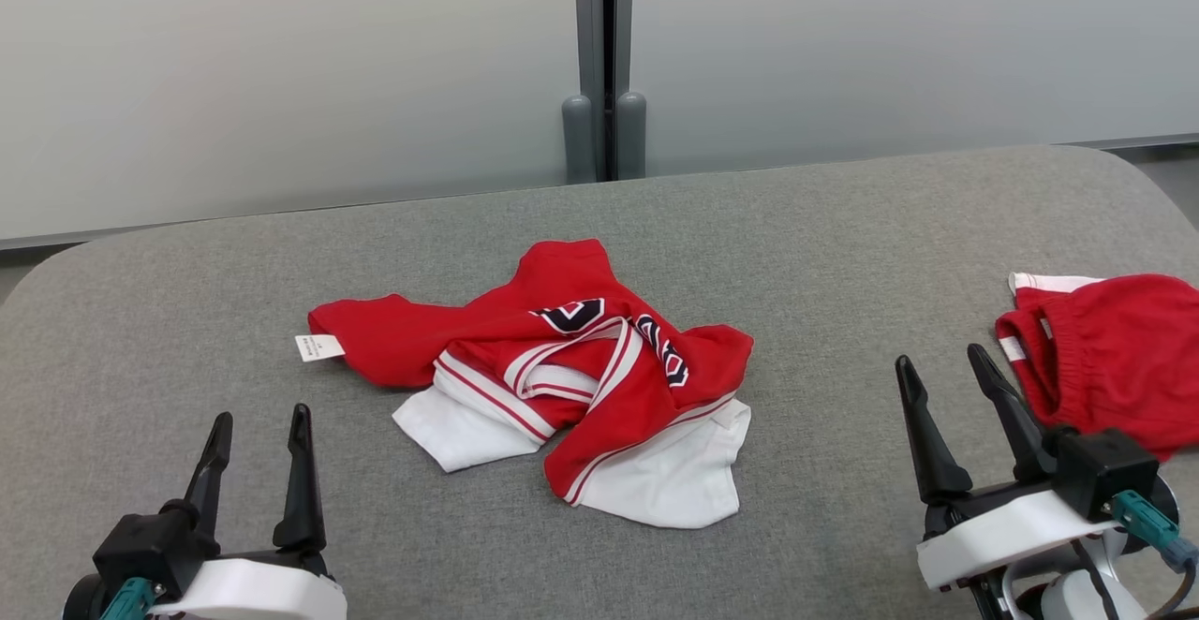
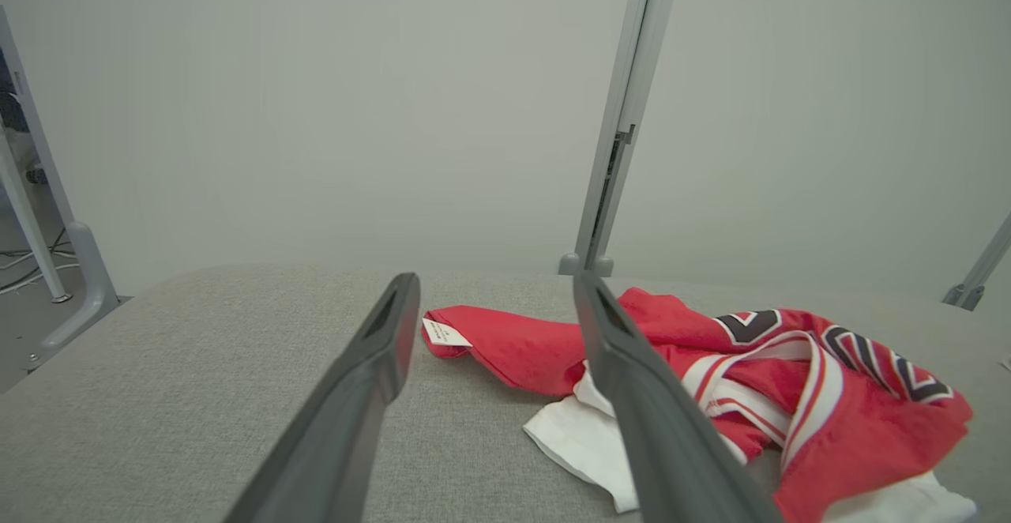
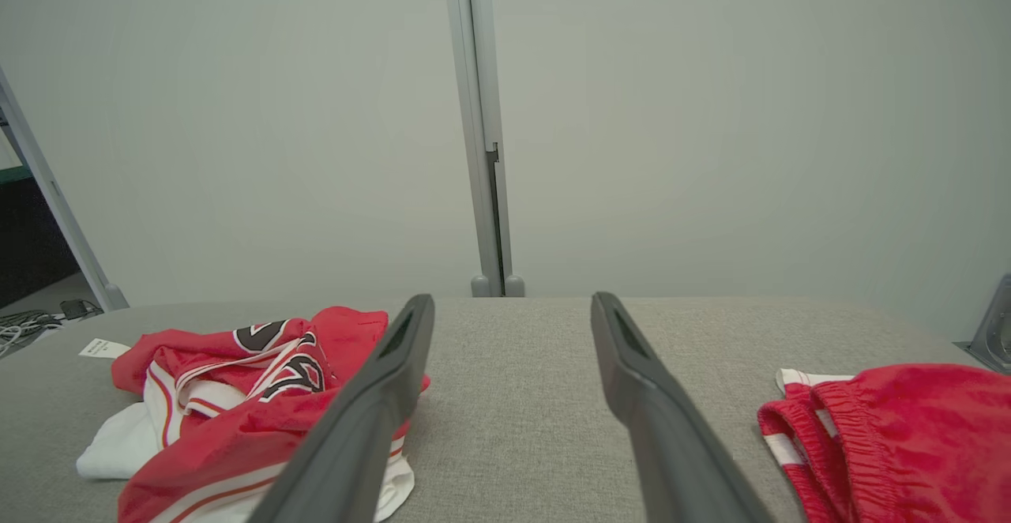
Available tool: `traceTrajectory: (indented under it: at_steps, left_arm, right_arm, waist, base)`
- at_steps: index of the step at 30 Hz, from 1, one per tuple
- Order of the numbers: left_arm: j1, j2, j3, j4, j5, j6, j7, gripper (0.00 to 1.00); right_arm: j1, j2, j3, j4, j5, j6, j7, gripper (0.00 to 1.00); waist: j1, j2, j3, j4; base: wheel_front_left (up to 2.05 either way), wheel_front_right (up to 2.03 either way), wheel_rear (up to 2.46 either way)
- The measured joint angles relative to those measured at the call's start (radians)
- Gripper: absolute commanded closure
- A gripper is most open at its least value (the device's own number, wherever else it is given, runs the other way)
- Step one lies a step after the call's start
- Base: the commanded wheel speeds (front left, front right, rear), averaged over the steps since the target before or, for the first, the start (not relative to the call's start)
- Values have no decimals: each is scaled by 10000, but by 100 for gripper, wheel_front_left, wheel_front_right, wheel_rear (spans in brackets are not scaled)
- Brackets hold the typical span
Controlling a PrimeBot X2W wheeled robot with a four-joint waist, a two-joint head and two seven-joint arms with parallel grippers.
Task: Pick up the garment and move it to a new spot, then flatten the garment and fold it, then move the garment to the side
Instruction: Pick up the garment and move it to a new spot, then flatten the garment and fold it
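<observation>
A crumpled red and white garment [image 1: 562,376] with dark lettering and a white tag lies in a heap at the middle of the grey table [image 1: 796,227]. My left gripper [image 1: 259,428] stands open at the lower left, short of the garment, with nothing between its fingers. The left wrist view has the garment [image 2: 790,381] ahead and to the right of my left gripper [image 2: 494,290]. My right gripper [image 1: 943,367] is open at the lower right, empty, between the heap and a second red piece. Its wrist view places the garment [image 3: 237,396] to the left of my right gripper [image 3: 512,306].
Red shorts with an elastic waistband [image 1: 1115,348] lie at the table's right edge, close beside my right gripper; the right wrist view has them [image 3: 900,436] at the lower right. Frosted panels with a grey post [image 1: 604,58] rise behind the table's rounded far edge.
</observation>
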Motion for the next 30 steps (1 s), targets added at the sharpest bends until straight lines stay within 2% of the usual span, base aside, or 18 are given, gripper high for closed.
traceTrajectory:
  at_steps: [13, 30]
  left_arm:
    - [-9, -560, 516, 54, 646, -456, -8, 0]
    - [-12, -855, 773, 207, 995, -660, -8, 0]
  right_arm:
    - [-1, -35, -29, 46, -8, 0, 0, 0]
    - [-10, -61, 81, 153, -8, 0, 0, 0]
  waist:
    - [0, 0, 1, -63]
    - [0, 0, -6, 23]
  base:
    - [0, 0, 0]
    - [0, 0, 0]
